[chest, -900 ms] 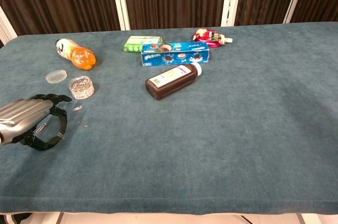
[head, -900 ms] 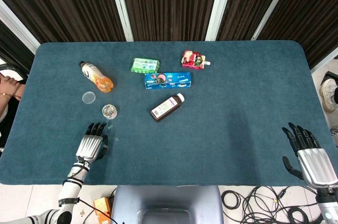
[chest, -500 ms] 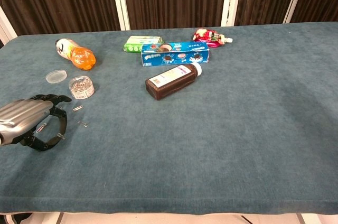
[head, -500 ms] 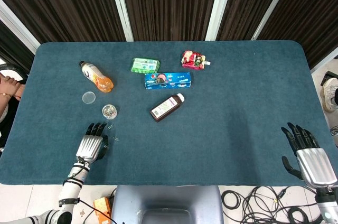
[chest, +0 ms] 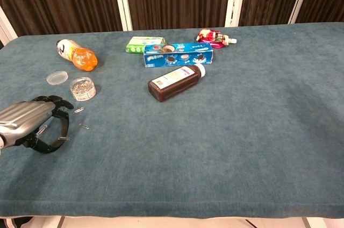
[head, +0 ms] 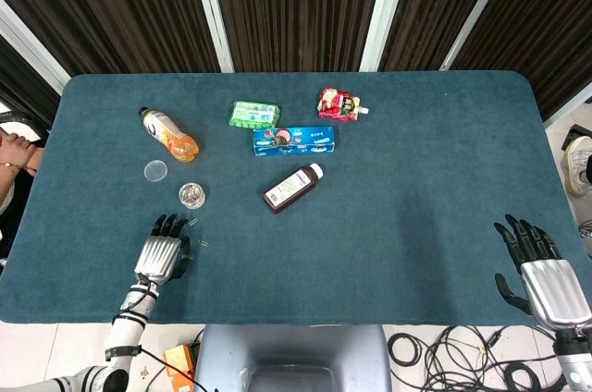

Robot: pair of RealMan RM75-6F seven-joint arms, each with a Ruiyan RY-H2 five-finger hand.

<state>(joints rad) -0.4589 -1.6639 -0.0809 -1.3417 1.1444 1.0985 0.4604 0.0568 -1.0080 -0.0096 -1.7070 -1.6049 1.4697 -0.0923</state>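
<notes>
Left hand (chest: pixel 29 125) low over the near left of the table (chest: pixel 226 147), palm down; fingers (chest: pixel 51 144) curled downward with gaps between them, holding nothing that shows; loose paper clips (chest: pixel 84 126) scattered on the cloth just beside and under the fingertips, one lying close against the hand's near edge, others just beyond toward the tub; cannot tell whether any fingertip touches one.

Judgement on handling: the clips look thin, light, stiff wire, lying flat on soft cloth; likely to slide or press into the nap rather than lift; best taken by a fingertip pinch at one end, or swept together first.

Right hand (head: pixel 538 267) at the near right edge, well apart from everything; fingers spread, empty.

Beyond the clips: small clear tub (chest: pixel 83 88) with more clips inside, its lid (chest: pixel 57 77) off and lying just behind; orange drink bottle (chest: pixel 76 55) on its side further back.

Mid-table: brown bottle (chest: pixel 176 82) lying down; behind it the blue biscuit box (chest: pixel 178 55), green packet (chest: pixel 144 44), red pouch (chest: pixel 213 37).
</notes>
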